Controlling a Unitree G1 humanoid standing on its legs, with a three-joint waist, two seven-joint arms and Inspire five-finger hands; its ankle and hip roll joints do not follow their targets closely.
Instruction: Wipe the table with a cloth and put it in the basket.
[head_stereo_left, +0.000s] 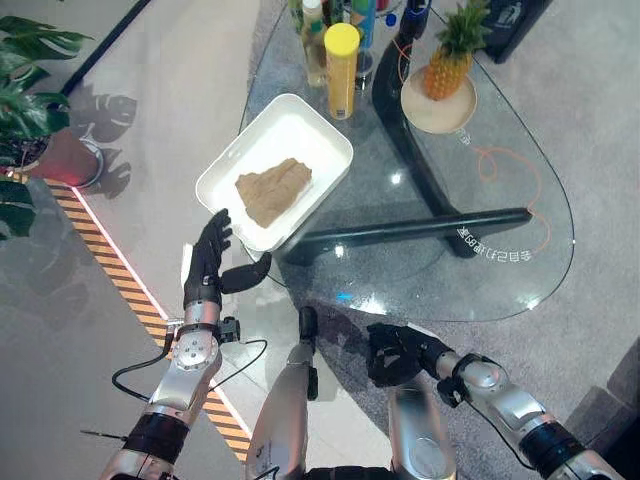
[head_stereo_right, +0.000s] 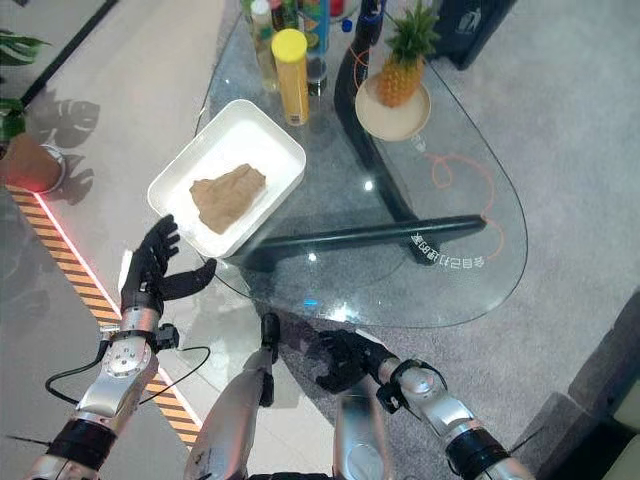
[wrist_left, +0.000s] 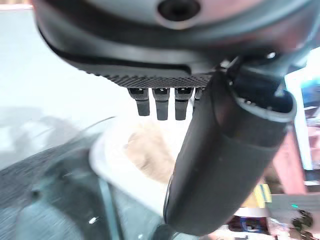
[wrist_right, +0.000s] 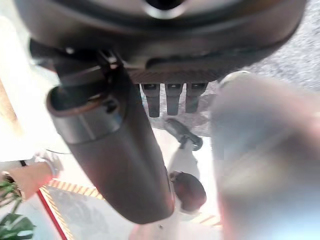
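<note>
cloth (head_stereo_left: 273, 190): crumpled brown, lying in the white basket (head_stereo_left: 225, 170), just ahead of the left hand and apart from it
left hand (head_stereo_left: 208, 262): fingers straight, thumb spread wide, holding nothing, just short of the basket's near corner at the glass table (head_stereo_left: 500, 180) edge
right hand (head_stereo_left: 396, 354): low, near the table's near edge, well apart from the basket; fingers open, holding nothing
beyond basket: yellow can (head_stereo_left: 341, 56), pineapple (head_stereo_left: 450, 55) on a plate (head_stereo_left: 425, 112)

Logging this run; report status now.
Left hand open, beside the white basket. Right hand low, open, holding nothing. Brown cloth lies in the basket. Nothing obstructing.
</note>
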